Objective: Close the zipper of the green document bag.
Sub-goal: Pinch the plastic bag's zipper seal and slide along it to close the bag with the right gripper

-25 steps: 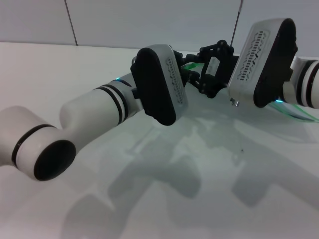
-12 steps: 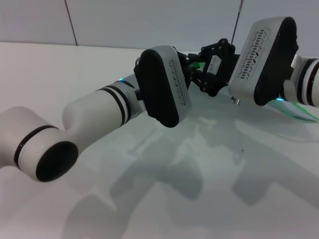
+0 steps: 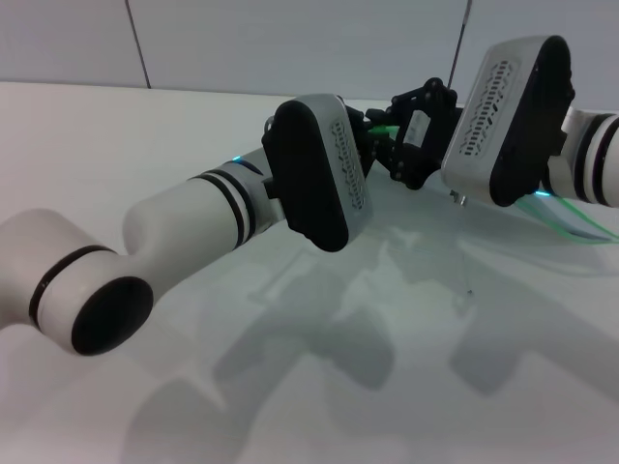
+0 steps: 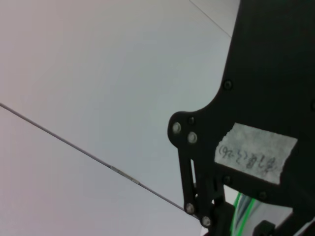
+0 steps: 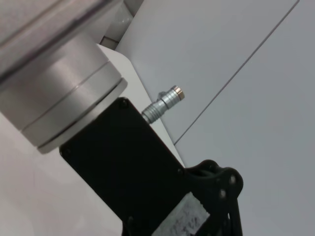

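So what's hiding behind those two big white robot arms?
A bright green zipper strip between the black grippers, and the pale translucent bag's edge behind the right arm. The arms cover the remaining bag and the slider.

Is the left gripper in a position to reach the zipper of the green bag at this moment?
Probably yes. In the head view the left gripper sits right at the green zipper at the far middle of the table, close to the right gripper. The contact itself is hidden behind the arm.

Zipper (image 3: 385, 129): bright green strip. Both arm casings (image 3: 184, 222): white with black bands. Grippers' linkages (image 3: 416, 135): black. Table (image 3: 116, 135): white. Wall panels (image 3: 290, 39): pale grey.
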Available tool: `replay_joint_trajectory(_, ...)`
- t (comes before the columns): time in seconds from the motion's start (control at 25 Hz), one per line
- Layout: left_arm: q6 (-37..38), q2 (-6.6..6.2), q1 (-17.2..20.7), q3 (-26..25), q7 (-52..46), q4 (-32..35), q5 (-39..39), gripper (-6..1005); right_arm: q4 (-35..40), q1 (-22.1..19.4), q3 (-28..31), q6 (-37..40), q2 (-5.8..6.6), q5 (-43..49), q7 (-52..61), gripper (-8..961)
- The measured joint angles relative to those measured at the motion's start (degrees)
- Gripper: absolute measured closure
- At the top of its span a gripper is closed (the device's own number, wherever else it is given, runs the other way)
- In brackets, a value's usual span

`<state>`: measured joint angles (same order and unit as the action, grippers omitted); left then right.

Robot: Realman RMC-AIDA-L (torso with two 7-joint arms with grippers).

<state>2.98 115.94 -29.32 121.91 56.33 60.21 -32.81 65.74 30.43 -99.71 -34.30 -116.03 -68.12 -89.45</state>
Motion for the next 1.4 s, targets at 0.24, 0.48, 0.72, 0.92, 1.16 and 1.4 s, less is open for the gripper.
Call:
replay_joint_trajectory(0.24, 0.0, -0.06, 0.1, -0.2, 0.0, 0.0, 0.0, 944, -1.2, 0.3, 0.2, -0.2, 0.11, 1.3, 0.1, 722)
replay_joint_trajectory(0.48, 0.0, -0.07, 0.4, -0.3, 0.0, 0.0, 0.2, 944, -2.0, 0.6, 0.7, -0.7, 0.17, 1.3, 0.2, 748)
replay_joint_trajectory(0.72, 0.1, -0.1, 0.7, -0.4, 0.1, 0.1, 0.3, 944, -1.9, 0.6, 1.6, -0.7, 0.2, 1.2, 0.2, 785)
replay_joint_trajectory(0.92, 0.0, -0.11, 0.8, -0.4, 0.1, 0.0, 0.3, 943, -1.7, 0.5, 1.6, -0.8, 0.2, 1.2, 0.2, 804)
replay_joint_trajectory(1.16, 0.0, -0.16, 0.8, -0.5, 0.2, 0.0, 0.3, 943, -1.6, 0.6, 2.1, -2.5, 0.2, 1.1, 0.2, 803)
replay_joint_trajectory(1.4, -0.2, -0.21, 0.7, -0.5, 0.3, -0.1, 0.3, 945, -1.3, 0.7, 2.5, -3.6, 0.2, 1.1, 0.0, 800)
